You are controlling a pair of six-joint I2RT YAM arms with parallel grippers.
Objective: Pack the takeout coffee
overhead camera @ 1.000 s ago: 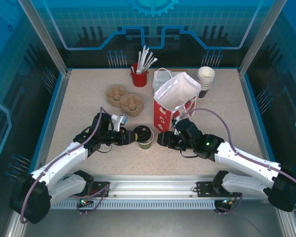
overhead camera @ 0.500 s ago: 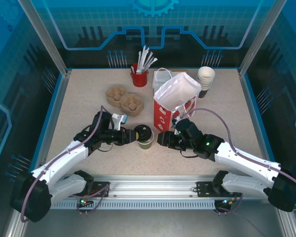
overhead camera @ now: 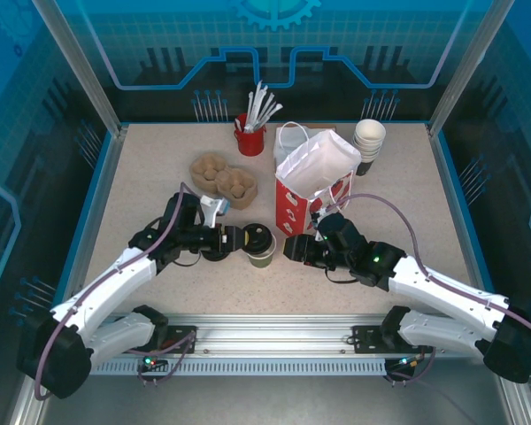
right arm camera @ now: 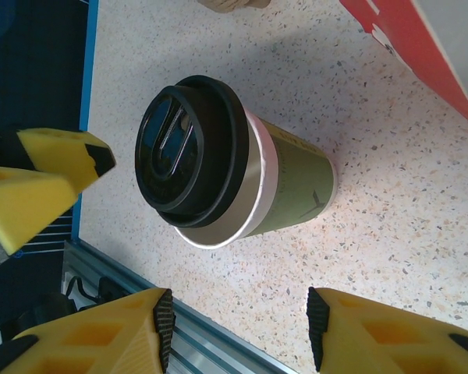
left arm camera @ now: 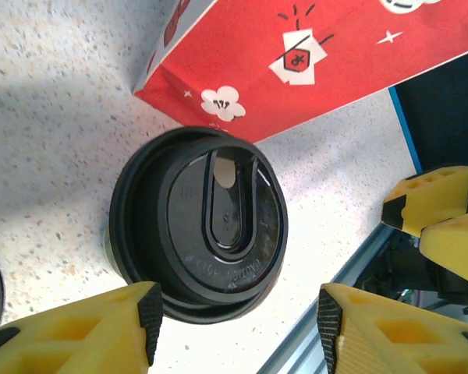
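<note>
The takeout coffee (overhead camera: 262,251) stands upright on the table in front of the red paper bag (overhead camera: 305,202). It is an olive paper cup (right arm camera: 292,191) with a black lid (right arm camera: 189,152) sitting off-centre on top, so part of the white rim shows beside it. My left gripper (overhead camera: 234,241) is just left of the cup. It is open, and in the left wrist view the lid (left arm camera: 199,222) lies beyond its fingertips (left arm camera: 150,312), untouched. My right gripper (overhead camera: 292,251) is just right of the cup, open (right arm camera: 238,327) and apart from it.
The red bag (left arm camera: 296,54) stands open with white lining, right behind the cup. Brown pulp cup carriers (overhead camera: 221,179) lie at the back left. A red mug of white sticks (overhead camera: 250,137) and a stack of white-rimmed cups (overhead camera: 369,142) stand further back. The metal rail (overhead camera: 274,332) borders the near edge.
My left gripper has opened wider and risen a little. The cup and the right gripper have hardly moved.
</note>
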